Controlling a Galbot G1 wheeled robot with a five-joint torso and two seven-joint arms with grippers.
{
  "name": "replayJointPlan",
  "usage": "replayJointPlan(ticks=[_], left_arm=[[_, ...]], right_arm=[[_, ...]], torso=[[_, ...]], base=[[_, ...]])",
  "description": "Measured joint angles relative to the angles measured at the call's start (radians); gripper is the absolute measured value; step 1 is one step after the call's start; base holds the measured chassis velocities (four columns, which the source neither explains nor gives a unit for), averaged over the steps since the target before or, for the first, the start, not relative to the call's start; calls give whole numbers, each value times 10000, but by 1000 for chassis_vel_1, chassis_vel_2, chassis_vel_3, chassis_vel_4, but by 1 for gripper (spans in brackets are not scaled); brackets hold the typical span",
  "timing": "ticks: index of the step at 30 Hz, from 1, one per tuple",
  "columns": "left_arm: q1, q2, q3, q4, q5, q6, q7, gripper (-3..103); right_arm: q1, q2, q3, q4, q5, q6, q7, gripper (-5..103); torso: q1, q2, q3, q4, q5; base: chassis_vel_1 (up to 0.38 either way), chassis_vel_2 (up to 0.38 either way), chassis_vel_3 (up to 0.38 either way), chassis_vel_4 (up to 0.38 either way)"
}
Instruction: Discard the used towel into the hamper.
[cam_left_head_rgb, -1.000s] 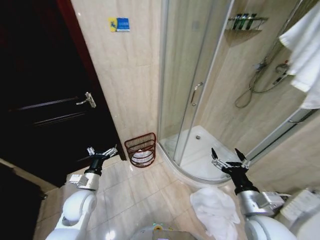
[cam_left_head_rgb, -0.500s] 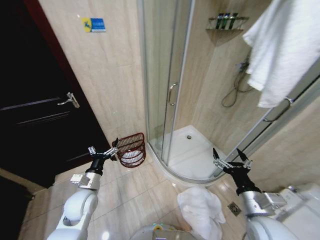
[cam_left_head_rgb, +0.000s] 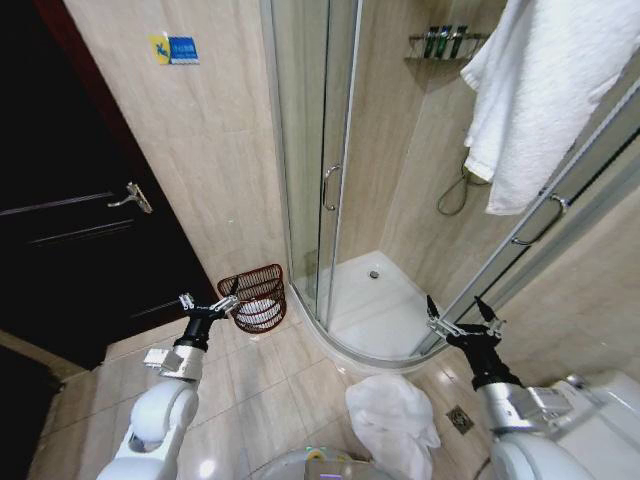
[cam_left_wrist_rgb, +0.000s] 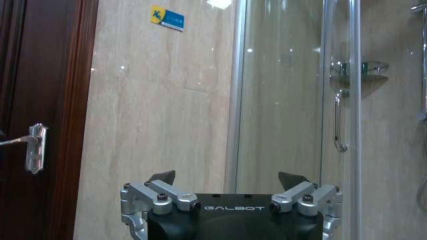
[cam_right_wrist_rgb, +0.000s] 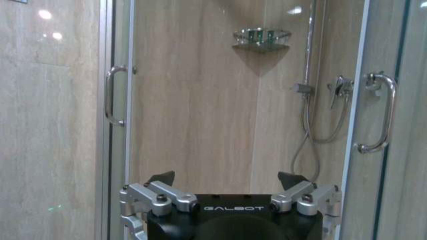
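The used towel (cam_left_head_rgb: 390, 418), white and crumpled, lies on the tiled floor just in front of me, beside the shower's curved sill. The hamper (cam_left_head_rgb: 255, 290), a small reddish-brown wire basket, stands on the floor against the wall to the left of the shower door, with something white inside it. My left gripper (cam_left_head_rgb: 208, 304) is held up open and empty, close to the hamper's left side in the head view. Its fingers (cam_left_wrist_rgb: 163, 177) point at the wall. My right gripper (cam_left_head_rgb: 462, 318) is open and empty too, above and to the right of the towel, and faces the shower (cam_right_wrist_rgb: 227, 177).
A glass shower enclosure (cam_left_head_rgb: 320, 170) with a raised white tray (cam_left_head_rgb: 375, 305) fills the middle. A dark wooden door (cam_left_head_rgb: 70, 230) is on the left. A white towel (cam_left_head_rgb: 545, 90) hangs from a rail at the upper right. A floor drain (cam_left_head_rgb: 459, 418) lies near the right arm.
The whole picture has slid left, so the camera has turned right. Both arms keep the same raised pose with open grippers. The floor towel and hamper have not moved.
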Motion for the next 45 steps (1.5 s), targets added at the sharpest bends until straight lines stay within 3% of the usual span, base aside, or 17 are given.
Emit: replayJointPlan(ticks=[15,24,45], left_arm=[[-97,-41,186,11,146,6,-36,100],[-225,-55,232,87,707,18,-212,100],[-390,-48,365,192,633,-126,-471,100]], right_arm=[[-31,-24,43,-9,-15,-27,51,100],[134,-16,5,-66,52,208,288,100],[186,22,-41,-23,24,60,292,100]], torso=[[0,0,0,2,2],[-3,3,-1,1,3],[0,-1,0,-3,3]], base=[[60,-64,-78,78],[60,-51,-57,55],[-32,-41,-42,-34]])
